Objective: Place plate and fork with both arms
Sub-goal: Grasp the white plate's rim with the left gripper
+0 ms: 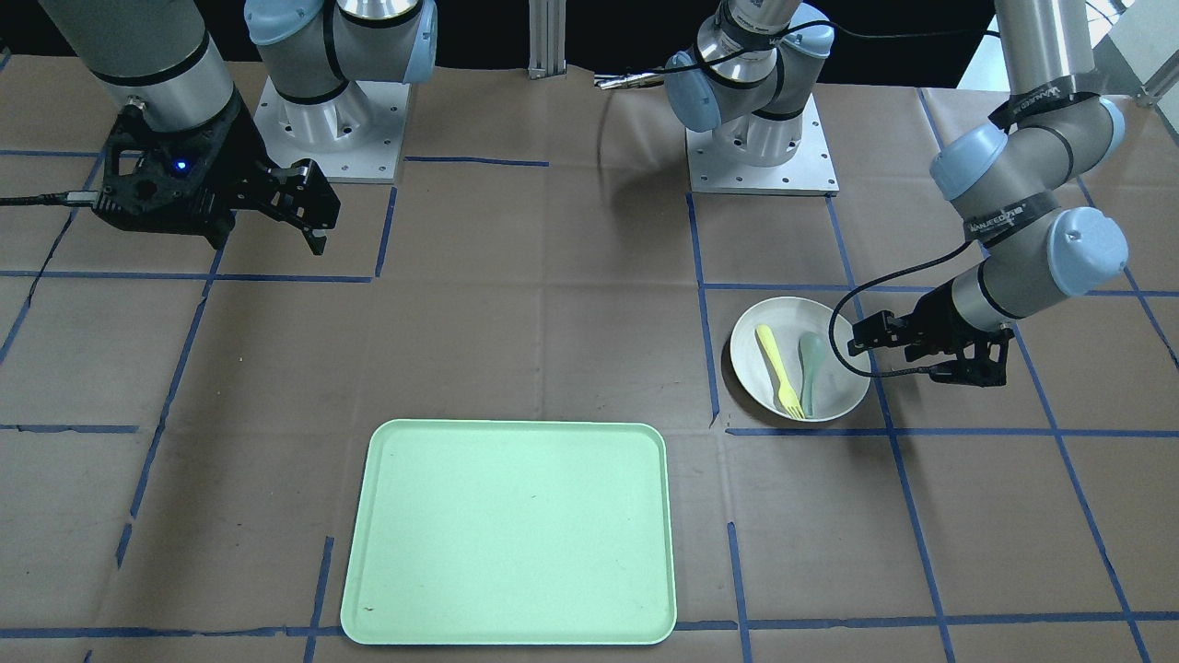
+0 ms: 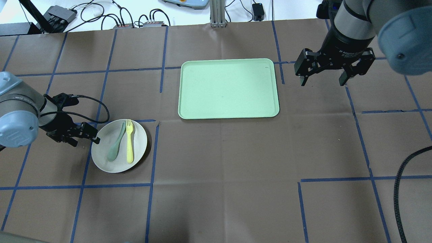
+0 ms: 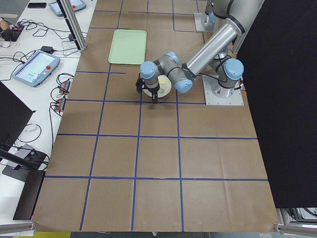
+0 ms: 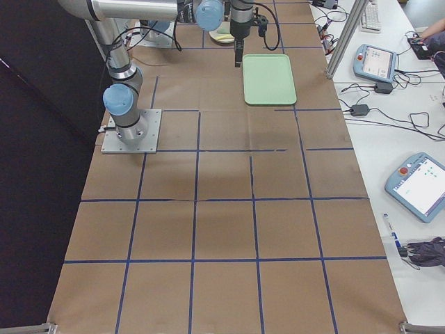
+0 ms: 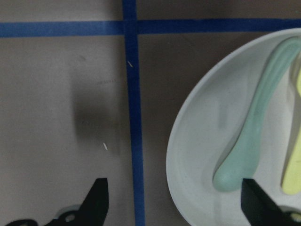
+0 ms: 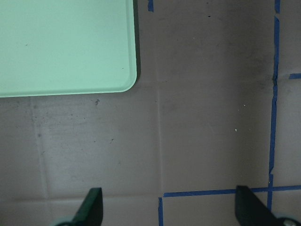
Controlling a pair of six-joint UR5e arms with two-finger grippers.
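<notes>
Brown paper is covering the tabletop (image 2: 216, 168), with blue tape marking it into squares. White benches are running along its far side, carrying cables and teach pendants (image 4: 421, 184).

In the overhead view, the plate (image 2: 139, 145) is sitting on the paper at about 8 o'clock from the tray (image 2: 229, 89), well apart from it. The fork (image 2: 130, 143) is lying inside the plate with its tines pointing to 12 o'clock. The left arm (image 2: 20, 114) is reaching in low at the plate's 9 o'clock edge. Its jaws are standing spread, and in the wrist view one tip is showing over the bare paper and the other over the plate's inside, so the rim is lying between them, unpinched. The right arm (image 2: 351, 33) is hanging above bare paper at the tray's 3 o'clock, its jaws spread and holding nothing.

A grey-green spoon (image 2: 115, 145) is lying in the plate just beside the fork, on its 9 o'clock side, between the fork and the left jaws. The tray is lying bare.
</notes>
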